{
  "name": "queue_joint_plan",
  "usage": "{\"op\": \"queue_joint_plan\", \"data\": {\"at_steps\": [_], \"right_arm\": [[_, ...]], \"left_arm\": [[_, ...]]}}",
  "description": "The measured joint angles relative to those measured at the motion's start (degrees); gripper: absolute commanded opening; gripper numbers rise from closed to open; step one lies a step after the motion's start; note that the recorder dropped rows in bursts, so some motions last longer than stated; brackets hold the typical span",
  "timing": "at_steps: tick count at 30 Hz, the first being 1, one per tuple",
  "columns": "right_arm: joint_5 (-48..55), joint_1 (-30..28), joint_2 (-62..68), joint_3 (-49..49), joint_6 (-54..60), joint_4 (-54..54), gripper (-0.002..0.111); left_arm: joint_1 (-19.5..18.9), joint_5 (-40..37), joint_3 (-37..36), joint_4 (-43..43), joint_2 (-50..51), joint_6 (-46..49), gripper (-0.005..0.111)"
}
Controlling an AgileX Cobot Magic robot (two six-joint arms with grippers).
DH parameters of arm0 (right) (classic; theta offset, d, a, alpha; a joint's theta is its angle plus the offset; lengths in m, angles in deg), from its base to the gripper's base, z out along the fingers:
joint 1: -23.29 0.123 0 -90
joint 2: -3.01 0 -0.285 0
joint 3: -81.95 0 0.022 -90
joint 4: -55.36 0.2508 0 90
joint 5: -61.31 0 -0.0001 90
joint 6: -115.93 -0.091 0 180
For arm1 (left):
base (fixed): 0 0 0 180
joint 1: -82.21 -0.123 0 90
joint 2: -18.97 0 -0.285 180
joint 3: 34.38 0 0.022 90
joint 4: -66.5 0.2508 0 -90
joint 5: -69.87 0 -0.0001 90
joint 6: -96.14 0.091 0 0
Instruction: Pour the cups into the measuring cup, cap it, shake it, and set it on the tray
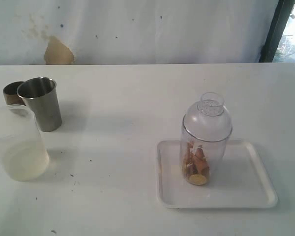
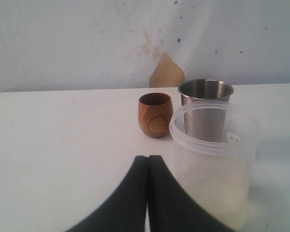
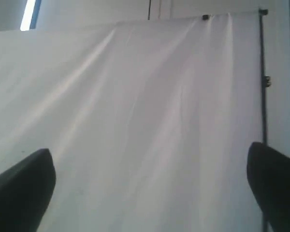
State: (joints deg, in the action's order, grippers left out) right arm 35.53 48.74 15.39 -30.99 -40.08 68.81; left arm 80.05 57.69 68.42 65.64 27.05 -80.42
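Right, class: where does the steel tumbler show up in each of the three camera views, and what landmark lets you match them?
Exterior view: the steel tumbler stands far left on the table, beside the wooden cup and behind the frosted cup.
Left wrist view: the steel tumbler stands just behind the frosted cup, beside the wooden cup.
Right wrist view: not in it.
Shared landmark: the brown patch on the white wall, behind the steel tumbler in both.
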Motion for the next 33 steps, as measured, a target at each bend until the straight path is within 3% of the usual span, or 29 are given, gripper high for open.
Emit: {"op": "queue_joint_plan", "data": {"at_steps": [9,15,19,26,33], "right_arm": [[12.0,-17.8,-4.3,1.2,5.4,0.0,0.104],[21.6,-25.1,-4.3,1.6,5.5,-4.0,0.104],[22.7,-26.4,-4.3,4.4,2.8,-10.0,0.104],[19.4,-26.4,-4.3,9.8,-15.4,-12.0,0.104],[21.3,-26.4,-4.3,9.8,-20.8,-15.8,0.104]], "left_arm": [[0.0,0.1,0.0,0.0,0.0,0.0,0.000],[0.0,0.1,0.0,0.0,0.0,0.0,0.000],[0.0,0.1,0.0,0.0,0.0,0.0,0.000],[0.0,0.1,0.0,0.0,0.0,0.0,0.000],[0.0,0.1,0.0,0.0,0.0,0.0,0.000]]}}
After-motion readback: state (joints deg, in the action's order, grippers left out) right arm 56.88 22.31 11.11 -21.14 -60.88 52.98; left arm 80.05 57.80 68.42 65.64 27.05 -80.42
